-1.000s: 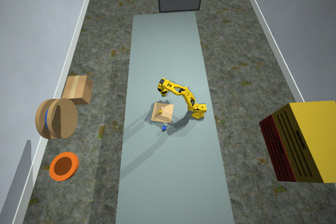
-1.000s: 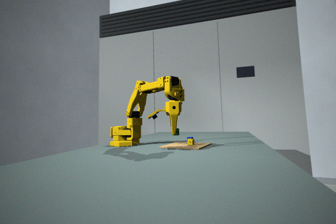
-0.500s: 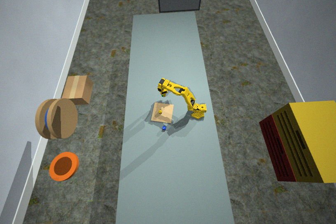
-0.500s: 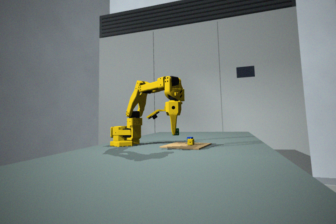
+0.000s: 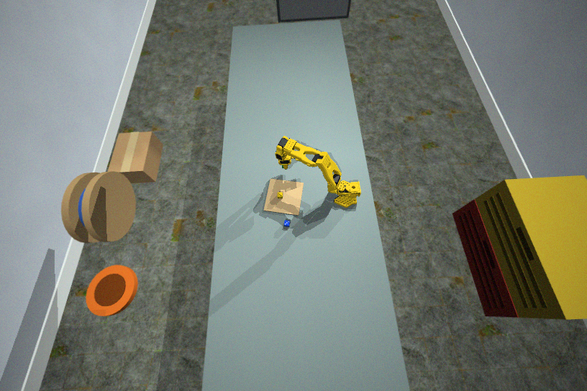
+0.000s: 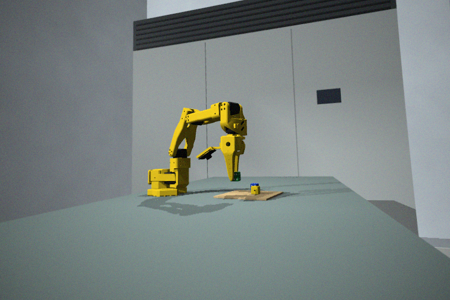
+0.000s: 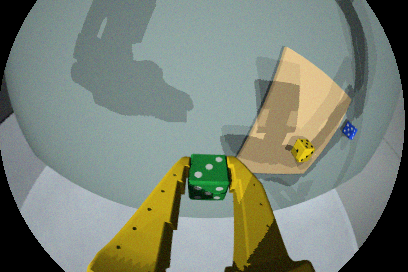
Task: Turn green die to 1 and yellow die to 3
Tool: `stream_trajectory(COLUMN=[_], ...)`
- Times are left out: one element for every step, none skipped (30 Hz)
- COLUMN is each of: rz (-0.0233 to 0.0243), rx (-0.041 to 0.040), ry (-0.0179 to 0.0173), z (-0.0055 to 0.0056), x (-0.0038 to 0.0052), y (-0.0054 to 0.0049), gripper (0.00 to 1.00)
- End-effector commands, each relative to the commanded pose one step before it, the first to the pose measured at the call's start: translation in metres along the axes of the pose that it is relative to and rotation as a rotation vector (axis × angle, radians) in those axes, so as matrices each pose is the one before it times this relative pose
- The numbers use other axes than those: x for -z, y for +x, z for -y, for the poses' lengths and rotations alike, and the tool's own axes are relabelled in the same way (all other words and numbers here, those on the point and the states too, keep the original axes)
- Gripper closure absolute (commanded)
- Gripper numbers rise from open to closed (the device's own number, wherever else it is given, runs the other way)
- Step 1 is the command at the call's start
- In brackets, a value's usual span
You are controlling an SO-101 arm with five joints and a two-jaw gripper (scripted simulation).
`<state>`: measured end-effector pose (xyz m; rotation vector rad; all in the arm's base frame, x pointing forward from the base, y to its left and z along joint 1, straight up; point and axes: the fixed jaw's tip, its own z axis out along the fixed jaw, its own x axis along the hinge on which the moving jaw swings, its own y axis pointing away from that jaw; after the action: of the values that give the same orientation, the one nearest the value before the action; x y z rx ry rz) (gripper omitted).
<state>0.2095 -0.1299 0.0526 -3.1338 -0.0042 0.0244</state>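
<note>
My gripper (image 5: 285,167) (image 6: 235,177) (image 7: 208,177) is shut on the green die (image 6: 237,176) (image 7: 209,168), held in the air beside the mat (image 5: 293,187) (image 6: 230,194) (image 7: 312,81). In the wrist view its upper visible face shows three white pips in a diagonal; the lower one shows several. The yellow die (image 5: 280,194) (image 6: 255,190) (image 7: 303,150) rests on the mat; its pips are too small to read surely. The blue die (image 5: 286,223) (image 6: 254,184) (image 7: 349,130) lies on the table just off the mat, with several white pips visible. The green die's underside is hidden.
The long pale table (image 5: 293,306) (image 6: 218,253) (image 7: 200,31) bears the arm, whose base (image 5: 347,193) (image 6: 161,182) stands to the right of the mat in the top view. Shadows of the arm fall on the mat and table. Boxes and an orange round object (image 5: 130,282) are off the table.
</note>
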Motion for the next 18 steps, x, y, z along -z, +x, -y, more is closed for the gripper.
stream_trajectory(rz=[-0.06423,-0.00002,0.00002,0.0,0.0,0.00001,-0.00002,0.00001,0.0,0.0,0.0,-0.00001,0.00001,-0.00002,0.0,0.0,0.0,0.00001], rx=[-0.06055,-0.0303,-0.03136,-0.0324,-0.03344,-0.03438,-0.03533,-0.0362,-0.03702,-0.03784,-0.03856,-0.03922,-0.03988,-0.04042,-0.04095,0.0,0.0,-0.04141], ry=[-0.03328,-0.00001,0.00001,0.00001,-0.00003,0.0,0.00003,-0.00001,-0.00001,-0.00001,0.00002,-0.00001,-0.00001,0.00001,0.00001,0.0,0.0,-0.00001], z=[-0.00154,0.0,0.0,0.0,0.0,0.0,-0.00001,0.0,0.0,-0.00001,0.0,0.0,-0.00001,0.0,-0.00001,0.0,0.0,0.0], x=[0.015769,-0.000004,0.000003,-0.000002,-0.000002,-0.000001,0.0,0.0,0.000001,0.000001,0.000002,-0.000004,0.000003,-0.000003,0.000004,0.0,0.0,-0.000001], y=[0.00553,-0.00024,-0.00025,-0.00026,-0.00026,-0.00027,-0.00028,-0.00029,-0.00029,-0.0003,-0.00031,-0.00031,-0.00032,-0.00032,-0.00032,0.0,0.0,-0.00033], gripper=[1.0,1.0,1.0,1.0,1.0,1.0,1.0,1.0,1.0,1.0,1.0,1.0,1.0,1.0,1.0,1.0,1.0,1.0])
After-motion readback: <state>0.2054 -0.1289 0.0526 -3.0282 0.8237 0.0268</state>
